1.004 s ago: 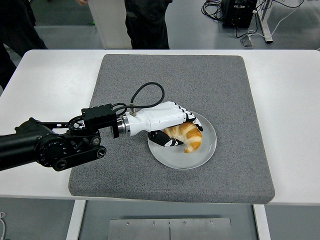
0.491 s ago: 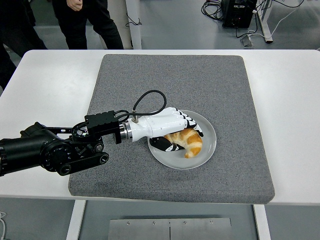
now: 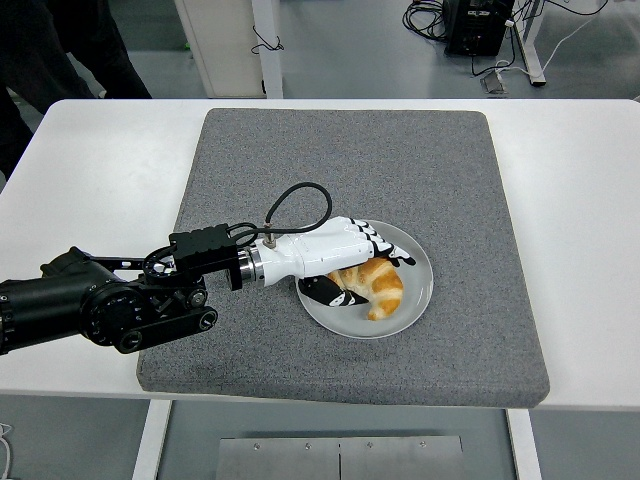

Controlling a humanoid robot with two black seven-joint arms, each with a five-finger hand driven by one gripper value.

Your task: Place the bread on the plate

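1. The bread (image 3: 378,288), a golden croissant, is lying on the plate (image 3: 418,290), curving from the plate's middle down toward its near rim, and nothing else is sitting in the plate with it.
2. The left hand (image 3: 350,262) is reaching in from the left and covering the croissant's left end: the white fingers (image 3: 385,243) are arching over its top while the dark thumb (image 3: 330,291) is sitting low against its near side. The fingers look loosened rather than clamped, though whether they are touching the crust cannot be told.
3. That posture is suggesting the bread is resting on the plate by its own weight, with the hand staying close only because the release is not yet finished.
4. The white plate is sitting on the grey mat (image 3: 300,150), right of its centre, which is giving it a non-slip base on the white table (image 3: 580,200).
5. The right arm is not showing.
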